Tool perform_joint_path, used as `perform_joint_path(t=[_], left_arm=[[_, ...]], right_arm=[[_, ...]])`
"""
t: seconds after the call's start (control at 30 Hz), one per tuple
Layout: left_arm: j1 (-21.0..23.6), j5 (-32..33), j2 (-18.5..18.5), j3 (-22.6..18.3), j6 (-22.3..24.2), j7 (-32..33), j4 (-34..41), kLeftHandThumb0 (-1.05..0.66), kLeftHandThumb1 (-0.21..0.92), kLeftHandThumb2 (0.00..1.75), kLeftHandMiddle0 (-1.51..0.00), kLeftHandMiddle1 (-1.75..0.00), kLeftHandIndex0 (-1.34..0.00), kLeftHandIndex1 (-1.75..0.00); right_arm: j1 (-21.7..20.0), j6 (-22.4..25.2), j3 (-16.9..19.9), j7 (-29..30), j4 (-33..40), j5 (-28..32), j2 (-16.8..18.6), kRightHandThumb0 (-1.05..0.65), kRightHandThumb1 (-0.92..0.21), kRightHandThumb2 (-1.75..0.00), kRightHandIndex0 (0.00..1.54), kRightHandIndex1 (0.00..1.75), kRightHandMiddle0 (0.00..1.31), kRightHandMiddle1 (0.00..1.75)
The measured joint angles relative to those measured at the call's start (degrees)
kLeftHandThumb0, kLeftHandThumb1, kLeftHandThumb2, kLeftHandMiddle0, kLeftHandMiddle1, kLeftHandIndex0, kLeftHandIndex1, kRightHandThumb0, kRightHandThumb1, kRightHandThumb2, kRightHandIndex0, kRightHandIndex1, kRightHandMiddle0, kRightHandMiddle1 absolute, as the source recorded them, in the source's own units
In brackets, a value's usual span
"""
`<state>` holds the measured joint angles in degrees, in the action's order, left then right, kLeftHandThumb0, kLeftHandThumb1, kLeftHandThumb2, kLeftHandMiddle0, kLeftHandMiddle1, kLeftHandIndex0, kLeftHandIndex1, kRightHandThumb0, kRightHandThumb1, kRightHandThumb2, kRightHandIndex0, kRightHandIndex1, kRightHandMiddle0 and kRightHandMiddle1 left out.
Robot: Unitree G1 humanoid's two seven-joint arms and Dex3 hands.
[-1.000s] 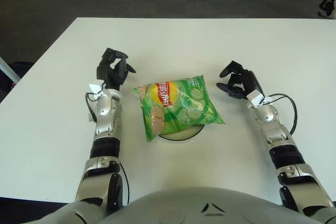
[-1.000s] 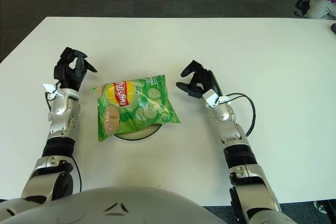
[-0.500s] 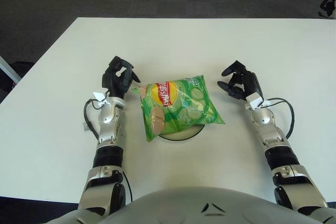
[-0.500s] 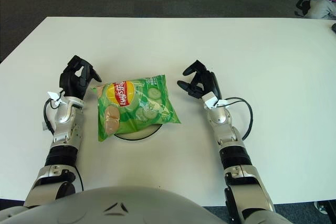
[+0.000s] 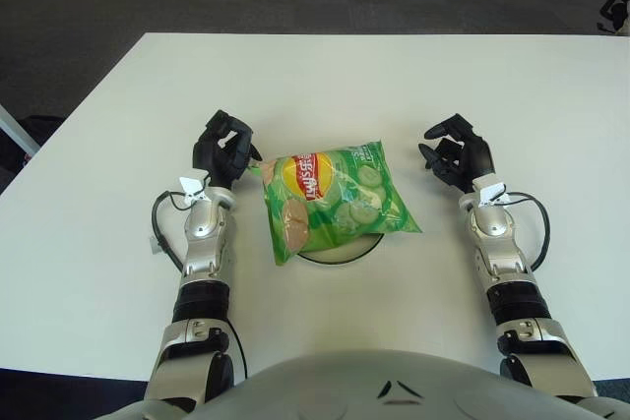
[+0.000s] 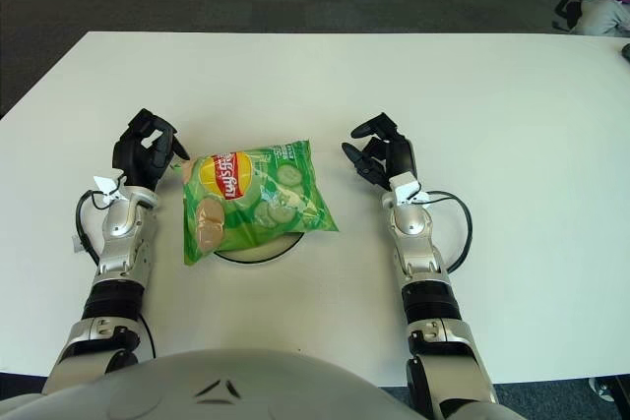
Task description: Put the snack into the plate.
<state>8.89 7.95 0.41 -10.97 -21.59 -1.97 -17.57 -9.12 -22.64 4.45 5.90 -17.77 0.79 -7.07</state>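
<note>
Fingers of both hands, left hand (image 5: 222, 150); right hand (image 5: 455, 153), curled nearly closed, empty; one snack bag (image 5: 332, 198) on one plate (image 5: 340, 251)

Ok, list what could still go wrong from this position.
1. The green chip bag is far wider than the white plate under it and overhangs nearly all around, so a nudge could tip or slide it off.
2. The left hand sits right beside the bag's upper-left corner; withdrawing carelessly might snag it.
3. The right hand is apart from the bag, so less risk there.
</note>
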Motion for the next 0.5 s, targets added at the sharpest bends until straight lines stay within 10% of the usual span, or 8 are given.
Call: perform_joint_path(t=[0.5], left_arm=[[-0.52,-1.58,0.55,2.18,0.81,-0.01,0.58,-0.18,0.92,0.22,-0.97,-1.75,-0.74,-1.75]], right_arm=[[1.60,1.46,1.22,0.33,4.38,1.40,3.50,-0.38,-0.69,-0.83,0.94,1.75,0.35,1.75]])
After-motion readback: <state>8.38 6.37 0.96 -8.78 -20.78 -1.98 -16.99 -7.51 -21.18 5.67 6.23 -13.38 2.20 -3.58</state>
